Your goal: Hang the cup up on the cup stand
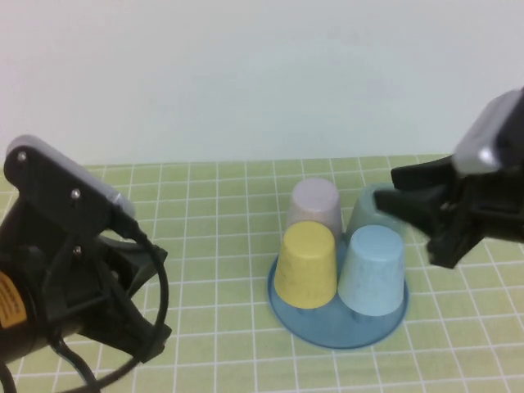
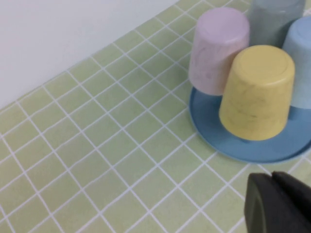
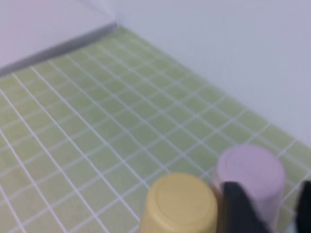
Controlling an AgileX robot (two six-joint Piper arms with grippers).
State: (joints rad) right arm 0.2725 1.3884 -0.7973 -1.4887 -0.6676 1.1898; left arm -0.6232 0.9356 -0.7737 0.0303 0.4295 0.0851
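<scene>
The small sky-blue plastic tumbler (image 1: 372, 270) sits upside down on the round blue plastic cup stand (image 1: 337, 331), presumably over a peg, just below and left of the right gripper (image 1: 395, 190). That gripper hovers with fingers parted, holding nothing, near the teal-green cup (image 1: 370, 210). The left gripper (image 2: 279, 204), clenched and empty, is moving well left of the stand.

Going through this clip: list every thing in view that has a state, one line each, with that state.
sky-blue cup: upside down on the cup stand, front right
yellow cup: upside down on the stand, front left
pink cup: upside down, back left
teal-green cup: upside down, back right
cup stand: flat on the table, four cups on it
left gripper: shut, empty, left of the stand
right gripper: open, holding nothing, beside the teal-green cup
</scene>
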